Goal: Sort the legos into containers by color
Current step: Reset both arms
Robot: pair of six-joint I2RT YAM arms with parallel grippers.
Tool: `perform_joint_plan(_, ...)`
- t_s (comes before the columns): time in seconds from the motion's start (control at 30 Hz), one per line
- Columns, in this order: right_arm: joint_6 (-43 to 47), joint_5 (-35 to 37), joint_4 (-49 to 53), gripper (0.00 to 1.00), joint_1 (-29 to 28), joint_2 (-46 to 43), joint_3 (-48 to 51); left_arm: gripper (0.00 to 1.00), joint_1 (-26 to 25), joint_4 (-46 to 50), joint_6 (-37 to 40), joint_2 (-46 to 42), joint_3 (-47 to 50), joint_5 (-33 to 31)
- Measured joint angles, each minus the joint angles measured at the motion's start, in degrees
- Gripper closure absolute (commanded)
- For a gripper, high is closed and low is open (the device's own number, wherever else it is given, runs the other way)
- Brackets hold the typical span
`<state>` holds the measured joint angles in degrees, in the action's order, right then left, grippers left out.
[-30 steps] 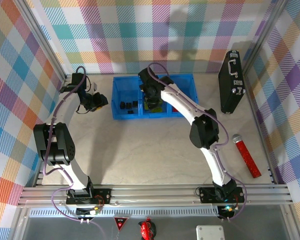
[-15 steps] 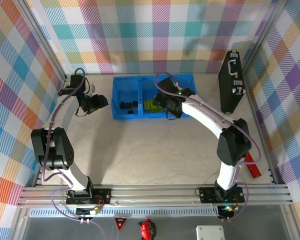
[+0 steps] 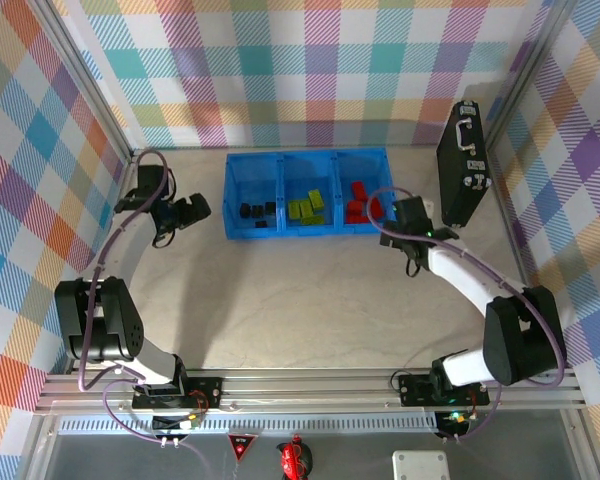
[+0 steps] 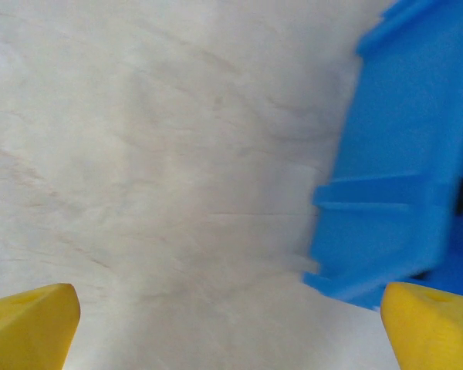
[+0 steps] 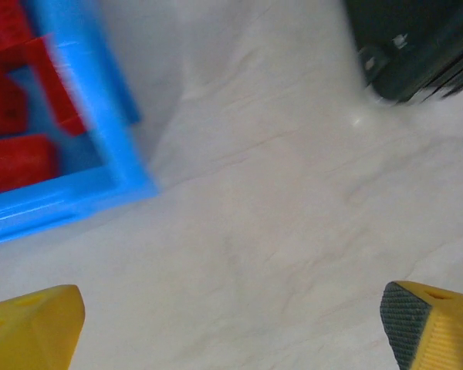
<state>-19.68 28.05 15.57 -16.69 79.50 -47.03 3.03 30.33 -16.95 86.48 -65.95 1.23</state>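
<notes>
Since black legos (image 3: pixel 257 210), green legos (image 3: pixel 306 208) and red legos (image 3: pixel 360 203) were found sorted in the left, middle and right compartments of the tray (image 3: pixel 228 190), sorting was judged finished. The left gripper (image 3: pixel 197 208) and right gripper (image 3: pixel 410 207) were held spread apart and empty, off its respective ends.

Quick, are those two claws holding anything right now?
Left gripper: open, holding nothing.
Right gripper: open, holding nothing.

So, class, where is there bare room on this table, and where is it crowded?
Widest bare patch: table between blue tray and near edge. Crowded: the gap left of the tray holds the left gripper; the gap between tray and briefcase holds the right gripper.
</notes>
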Motion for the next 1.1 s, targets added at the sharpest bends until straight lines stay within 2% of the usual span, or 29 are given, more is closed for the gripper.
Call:
perform_joint_plan(0.13,6.4,-0.7,-11.6,0.01,6.4,0.3,8.5,0.01,-0.7,-11.5,1.9,-3.3,12.4,-6.0)
perform_joint_plan(0.3,10.2,-4.6,-28.4,0.01,12.6,2.9,14.9,0.00,-3.4,-29.9,8.9,-4.1,25.8,-12.2)
perform_joint_plan(0.5,14.1,-12.5,-47.0,0.01,14.2,5.1,20.6,0.00,-3.7,-51.2,12.9,0.7,33.2,-8.7)
perform_joint_plan(0.7,16.2,-17.6,-57.3,0.01,14.2,7.8,23.8,0.00,-4.9,-68.6,16.2,3.1,41.3,-4.4)
perform_joint_plan(1.1,16.3,-18.2,-62.8,0.01,14.2,7.9,24.3,0.00,-6.3,-75.9,18.1,4.0,42.2,-4.7)
